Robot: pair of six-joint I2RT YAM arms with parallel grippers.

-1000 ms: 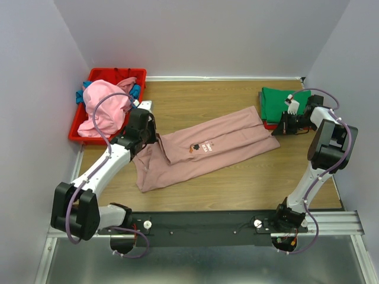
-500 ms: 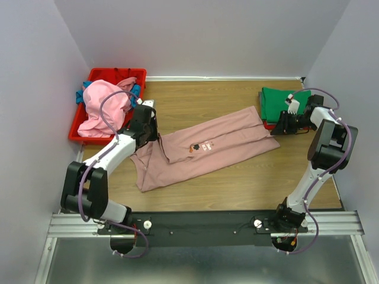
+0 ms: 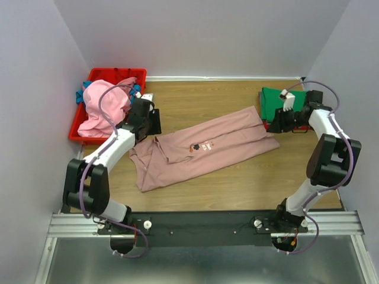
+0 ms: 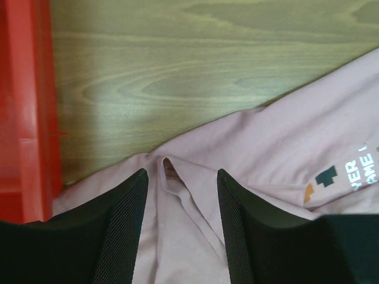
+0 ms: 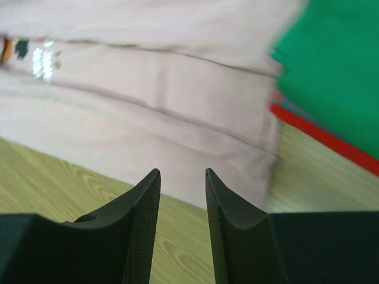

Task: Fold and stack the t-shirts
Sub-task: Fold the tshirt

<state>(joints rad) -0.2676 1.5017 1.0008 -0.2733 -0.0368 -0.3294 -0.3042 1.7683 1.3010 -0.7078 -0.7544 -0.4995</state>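
Comparing with a second ago, the left gripper (image 4: 180,177) is now seen further back on the table (image 3: 207,97), closer to the red bin (image 3: 118,72), and its elbow has been tucked in toward the base. The near-left end of the dusty-pink t-shirt (image 3: 207,148) has been rumpled a bit differently too. The right gripper (image 5: 182,174) has only been nudged slightly toward the far side.

The dusty-pink shirt is laid out flat-ish in the middle of the table. Its long axis runs diagonally, from the near left up to the far right. The wider, bunched end is found by the left gripper. The narrower end is right up against the green t-shirt (image 3: 284,100), which is stacked on a red one (image 5: 325,139). The print (image 3: 201,147) is roughly mid-length.

Left jaws are held apart, with a raised fold of pink cloth seen between them but not pinched. Right jaws are parted as well, over the shirt's edge, nothing held.

A brighter pink t-shirt (image 3: 103,106) is heaped in the bin, with a blue one (image 3: 80,94) peeking out.
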